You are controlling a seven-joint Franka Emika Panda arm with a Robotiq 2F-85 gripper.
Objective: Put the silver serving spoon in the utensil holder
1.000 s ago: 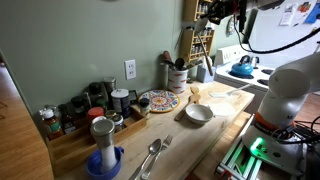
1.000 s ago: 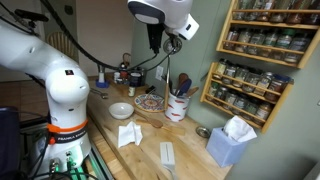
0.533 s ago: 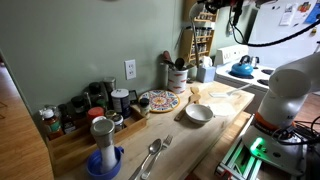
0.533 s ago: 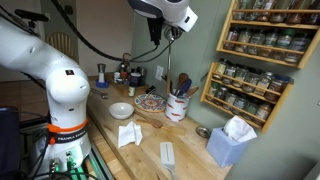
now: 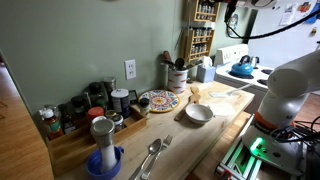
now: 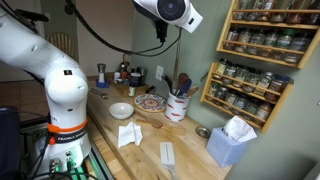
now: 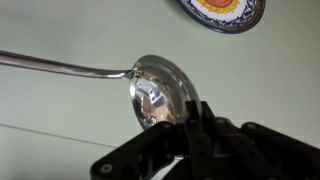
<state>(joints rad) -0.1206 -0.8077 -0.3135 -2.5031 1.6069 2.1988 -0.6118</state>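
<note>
In the wrist view my gripper (image 7: 195, 115) is shut on the rim of the bowl of the silver serving spoon (image 7: 160, 90). The spoon's handle sticks out to the left. The gripper is high above the counter. In both exterior views the arm shows at the top edge, and the fingers are out of frame in the first. The utensil holder (image 5: 177, 77) is a pale cream crock with wooden utensils. It stands by the wall next to the spice shelf, and also shows in an exterior view (image 6: 177, 105).
A patterned plate (image 5: 158, 100) lies by the wall, and another hangs on the wall in the wrist view (image 7: 225, 10). A white bowl (image 5: 198, 113), a blue mug (image 5: 105, 160), one more metal spoon, a fork, jars (image 5: 100, 100) and a tissue box (image 6: 230, 142) stand on the counter.
The arm has risen toward the top of both exterior views. Nothing on the counter has moved.
</note>
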